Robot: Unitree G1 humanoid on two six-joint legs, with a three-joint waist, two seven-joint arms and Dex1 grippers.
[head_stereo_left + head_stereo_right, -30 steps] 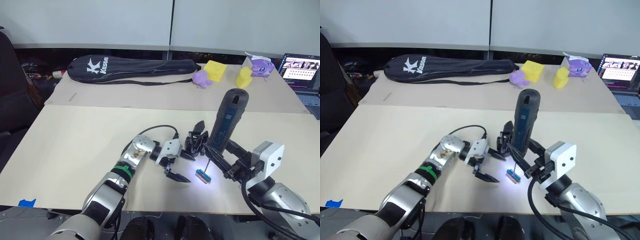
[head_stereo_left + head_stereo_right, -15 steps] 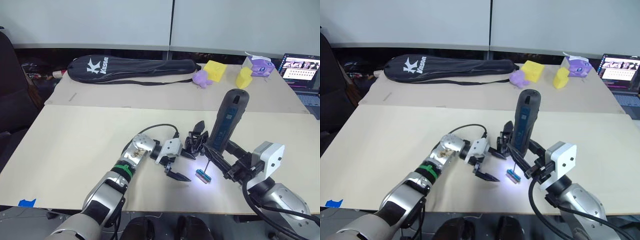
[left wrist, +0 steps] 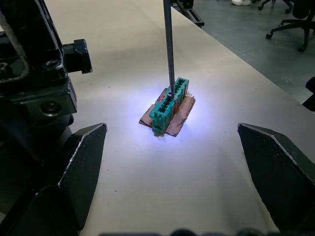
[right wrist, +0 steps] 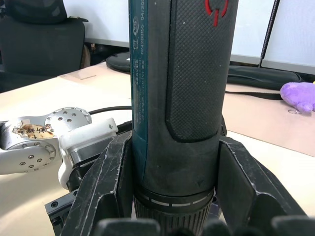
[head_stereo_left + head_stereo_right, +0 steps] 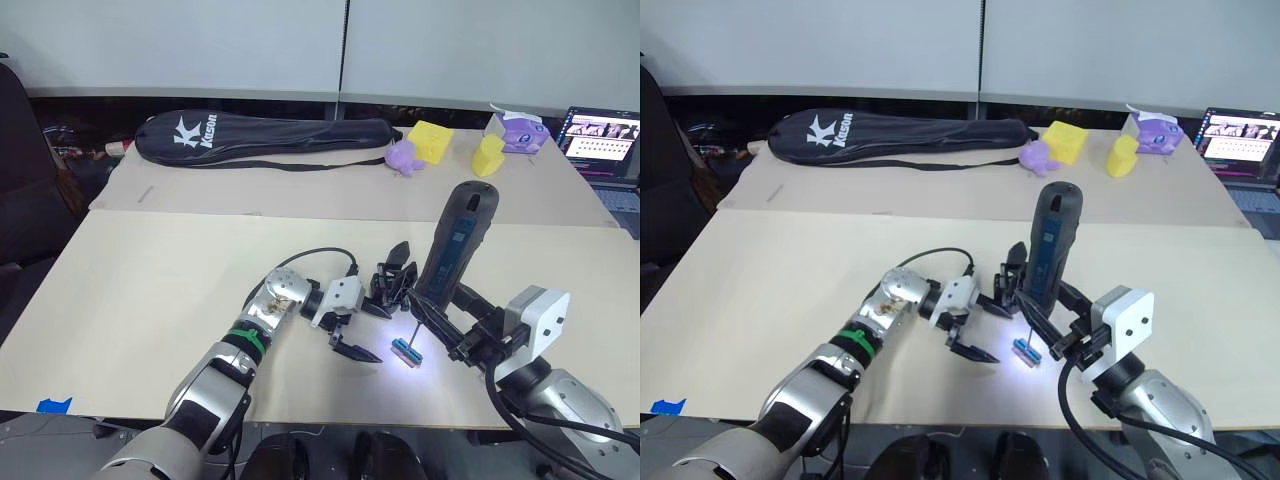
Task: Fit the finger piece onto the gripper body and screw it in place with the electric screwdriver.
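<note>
Nothing moved since before. Right gripper (image 5: pixel 455 325) clamped on screwdriver (image 5: pixel 455 245), frame centre, bit on green block (image 3: pixel 170 103). Left gripper (image 3: pixel 172 162) wide open, empty. Gripper body (image 5: pixel 392 285) beside, partly hidden.

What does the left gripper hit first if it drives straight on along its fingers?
Probably the green block, lit on the table between and ahead of the left gripper's open fingers, with the electric screwdriver's bit on it. Depth is unclear.
</note>
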